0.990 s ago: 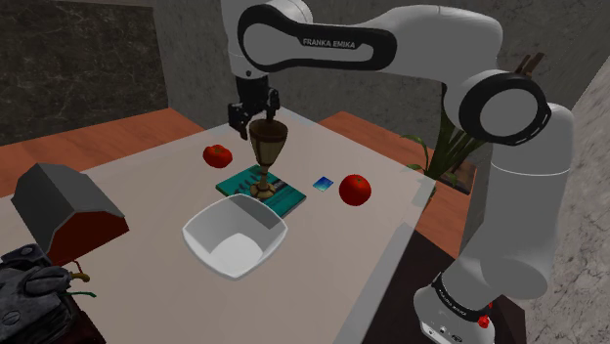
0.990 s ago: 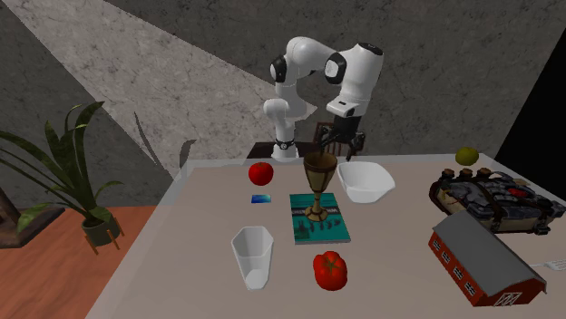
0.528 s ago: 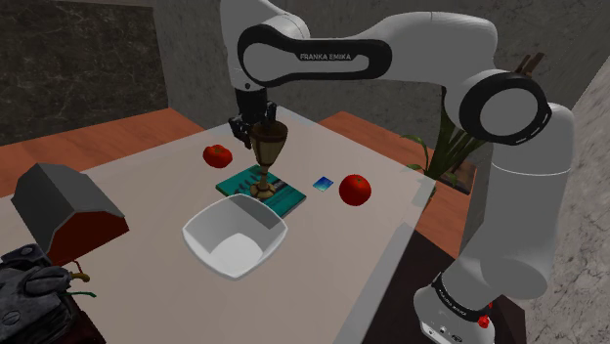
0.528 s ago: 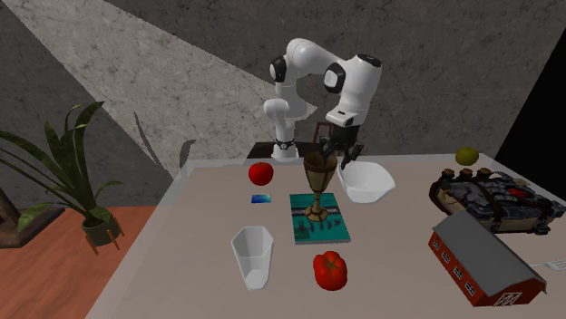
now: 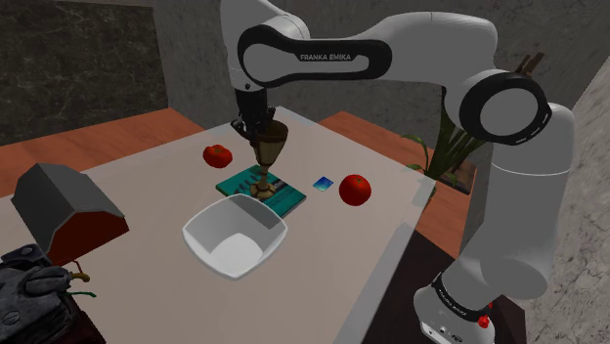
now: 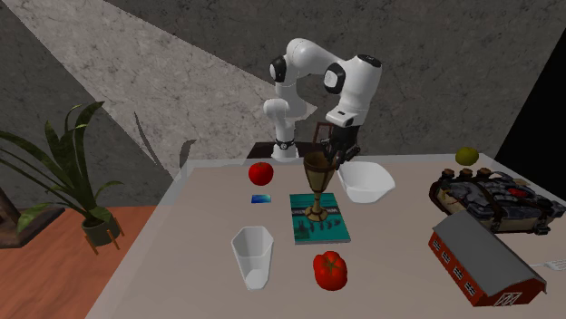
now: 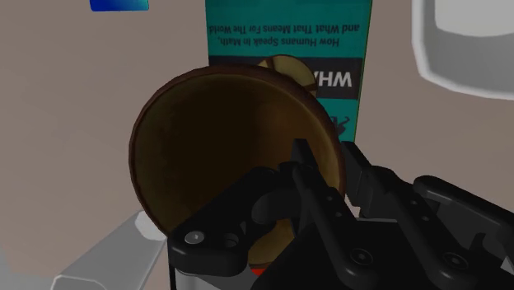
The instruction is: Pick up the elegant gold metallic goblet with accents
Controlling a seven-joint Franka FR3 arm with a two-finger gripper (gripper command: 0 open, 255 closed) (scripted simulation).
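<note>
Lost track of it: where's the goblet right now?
In the shoulder view the goblet stands on the teal book, with a red fruit to its left and the white bowl nearer the camera.

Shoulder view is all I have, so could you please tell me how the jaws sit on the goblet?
Observer: In the wrist view they straddle the rim of the goblet: one jaw inside the bowl, one outside, clasping the wall.
Operator: Thank you. Is anything in the bowl?
Observer: Nothing shows there, though the jaws cover part.
Operator: Does anything stand beyond the arm?
Observer: A white cup stands past the teal book, apart from it.
</note>
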